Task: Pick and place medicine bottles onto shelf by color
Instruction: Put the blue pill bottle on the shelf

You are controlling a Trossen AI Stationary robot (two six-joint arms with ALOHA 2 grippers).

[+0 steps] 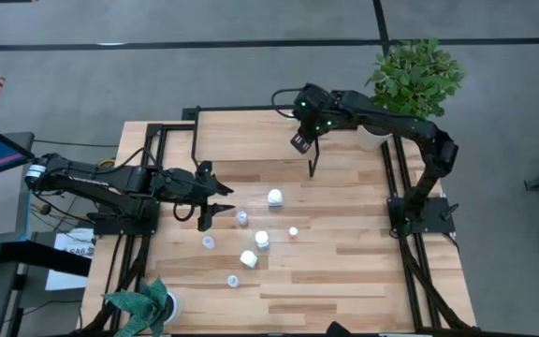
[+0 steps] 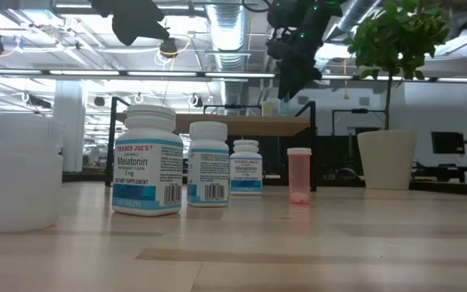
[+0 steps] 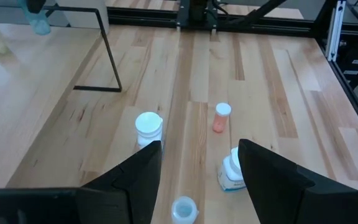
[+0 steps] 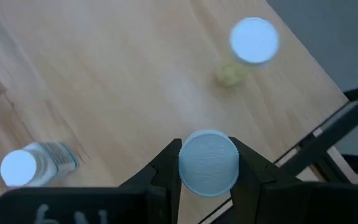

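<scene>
My right gripper (image 1: 300,142) hangs over the light-wood shelf (image 1: 251,136) at the table's far side, shut on a bluish medicine bottle (image 4: 208,163). A yellowish-green bottle (image 4: 252,43) stands on the shelf below it. My left gripper (image 1: 218,208) waits open above the table's left part, with nothing between its fingers (image 3: 143,180). Several bottles stand on the tabletop in front of it: a white-capped one (image 3: 148,124), a reddish one (image 3: 221,117), a labelled one (image 3: 230,174) and a small one (image 3: 184,209). My right gripper pinches the bluish bottle between its two fingers (image 4: 168,165), one on each side of the cap (image 4: 208,149). The fingers come from above, slanting down. The bottle hangs roughly upright below them (image 3: 40,22), clear of the shelf.
A leafy plant (image 1: 417,75) in a white pot (image 2: 386,160) stands at the table's far right corner. A second plant (image 1: 143,304) stands at the near left corner. The shelf's thin black legs (image 1: 312,168) stand on the tabletop. Bare planks lie toward the near right.
</scene>
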